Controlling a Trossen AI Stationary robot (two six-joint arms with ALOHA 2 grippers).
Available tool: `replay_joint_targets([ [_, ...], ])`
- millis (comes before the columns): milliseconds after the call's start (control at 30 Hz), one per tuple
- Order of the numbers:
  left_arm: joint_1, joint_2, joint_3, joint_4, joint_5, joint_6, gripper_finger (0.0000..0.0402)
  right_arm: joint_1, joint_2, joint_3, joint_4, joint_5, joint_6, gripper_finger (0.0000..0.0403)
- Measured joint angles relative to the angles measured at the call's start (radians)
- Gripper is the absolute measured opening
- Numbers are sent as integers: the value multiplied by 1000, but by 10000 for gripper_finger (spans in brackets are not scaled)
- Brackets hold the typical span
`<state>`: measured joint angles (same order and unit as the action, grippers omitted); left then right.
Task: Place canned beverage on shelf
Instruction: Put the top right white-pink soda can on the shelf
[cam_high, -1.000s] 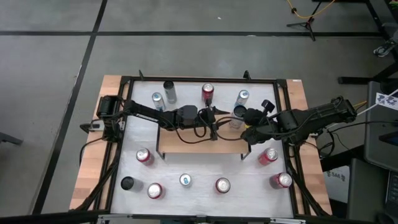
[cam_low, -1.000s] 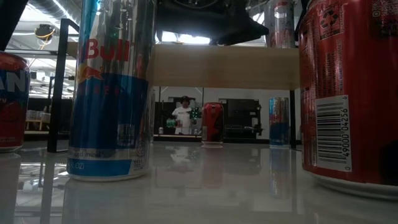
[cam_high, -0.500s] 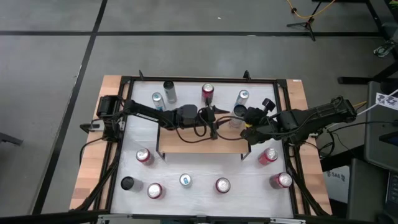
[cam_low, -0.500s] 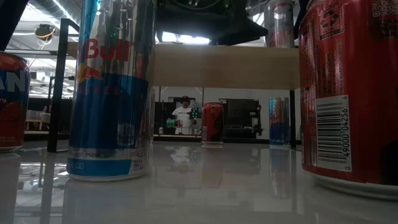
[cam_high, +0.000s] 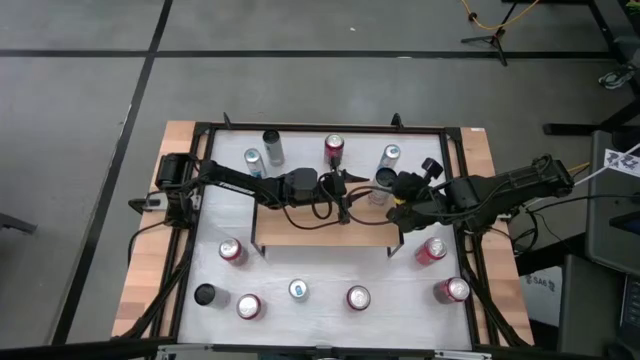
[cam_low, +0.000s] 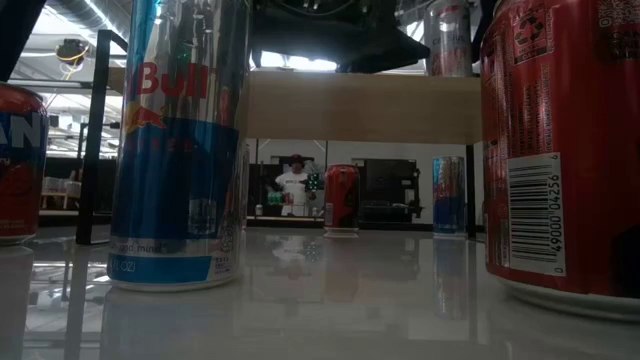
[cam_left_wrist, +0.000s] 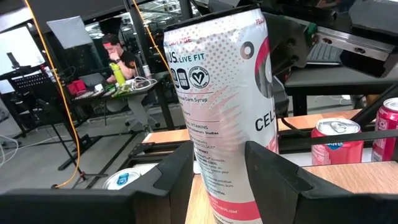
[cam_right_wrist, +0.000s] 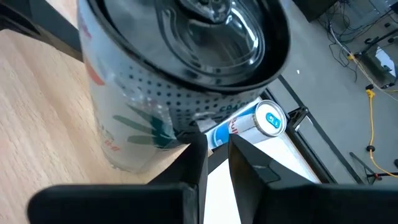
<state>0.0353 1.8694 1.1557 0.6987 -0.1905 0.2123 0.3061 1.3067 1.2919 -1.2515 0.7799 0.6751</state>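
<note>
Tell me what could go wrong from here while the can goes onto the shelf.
1. The left tool is just beside the tall pink-and-white can on the shelf. If the can is bumped, it may tip.
2. The right tool, shut, sits right beside the dotted can standing on the shelf. A small move could knock it over.
3. Both arms meet over the shelf's right part, so they could bump.
</note>
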Motion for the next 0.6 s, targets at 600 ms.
replay_joint_targets([
  [600, 3, 0, 0, -2, -2, 8, 144, -11, 0, 0, 3, 42, 0, 57],
])
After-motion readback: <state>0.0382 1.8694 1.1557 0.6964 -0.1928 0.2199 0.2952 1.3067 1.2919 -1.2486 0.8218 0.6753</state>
